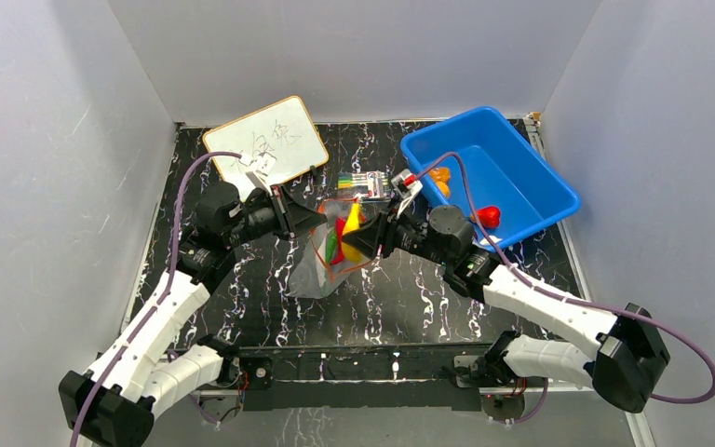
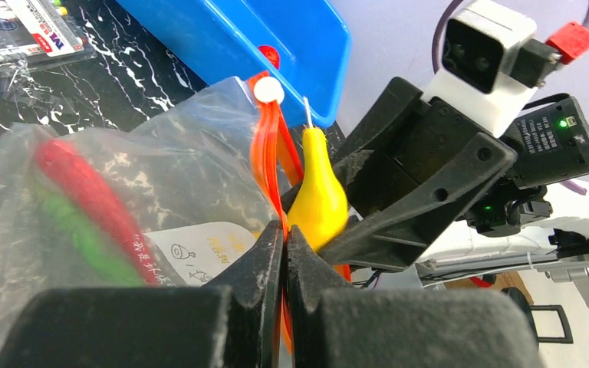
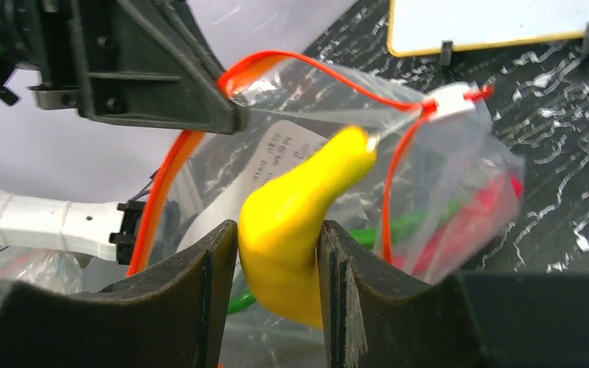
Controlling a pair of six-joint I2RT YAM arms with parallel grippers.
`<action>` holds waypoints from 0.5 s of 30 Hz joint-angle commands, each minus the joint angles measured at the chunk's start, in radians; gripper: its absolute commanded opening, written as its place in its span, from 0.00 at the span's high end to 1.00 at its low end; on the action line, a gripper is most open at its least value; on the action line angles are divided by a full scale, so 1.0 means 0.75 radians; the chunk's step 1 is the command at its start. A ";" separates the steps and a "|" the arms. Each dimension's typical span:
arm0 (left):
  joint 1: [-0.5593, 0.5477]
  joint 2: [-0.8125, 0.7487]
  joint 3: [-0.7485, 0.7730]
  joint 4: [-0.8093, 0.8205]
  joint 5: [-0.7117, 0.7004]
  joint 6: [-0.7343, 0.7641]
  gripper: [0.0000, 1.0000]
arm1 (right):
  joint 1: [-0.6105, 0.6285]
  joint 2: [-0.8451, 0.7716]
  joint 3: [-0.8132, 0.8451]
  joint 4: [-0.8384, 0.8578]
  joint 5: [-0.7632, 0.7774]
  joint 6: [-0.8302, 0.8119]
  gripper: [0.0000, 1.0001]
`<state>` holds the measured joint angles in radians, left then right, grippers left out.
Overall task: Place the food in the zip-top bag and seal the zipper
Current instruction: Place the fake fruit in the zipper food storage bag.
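The clear zip-top bag (image 1: pixel 321 256) hangs at the table's middle with a red chili (image 2: pixel 92 195) and a green pepper (image 2: pixel 80 238) inside. My left gripper (image 2: pixel 285 230) is shut on the orange-red zipper (image 2: pixel 264 153) at the bag's mouth and holds it up. My right gripper (image 3: pixel 280 230) is opening around the yellow banana (image 3: pixel 295 222), which points into the open mouth of the bag (image 3: pixel 445 176). The banana also shows in the left wrist view (image 2: pixel 318 199) and the top view (image 1: pixel 352 220). A red strawberry (image 1: pixel 490 216) and orange fruit (image 1: pixel 440 183) lie in the blue tub.
The blue plastic tub (image 1: pixel 531 168) stands at the back right. A pack of coloured markers (image 1: pixel 365 183) lies behind the bag. A small whiteboard (image 1: pixel 265 142) lies at the back left. Grey walls close in three sides.
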<state>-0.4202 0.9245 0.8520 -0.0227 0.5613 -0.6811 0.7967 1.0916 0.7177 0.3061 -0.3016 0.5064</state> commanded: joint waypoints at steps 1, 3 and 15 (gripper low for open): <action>0.002 0.006 -0.020 0.097 0.060 0.021 1.00 | 0.003 0.032 0.063 -0.094 0.105 0.081 0.58; 0.002 0.010 -0.027 0.112 0.060 0.027 1.00 | 0.003 0.056 0.104 -0.179 0.132 0.066 0.56; 0.002 0.036 -0.018 0.079 0.057 0.129 1.00 | 0.003 0.082 0.433 -0.632 0.211 -0.014 0.42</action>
<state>-0.4202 0.9588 0.8349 0.0219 0.5854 -0.6346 0.7967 1.1652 0.9382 -0.0811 -0.1703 0.5198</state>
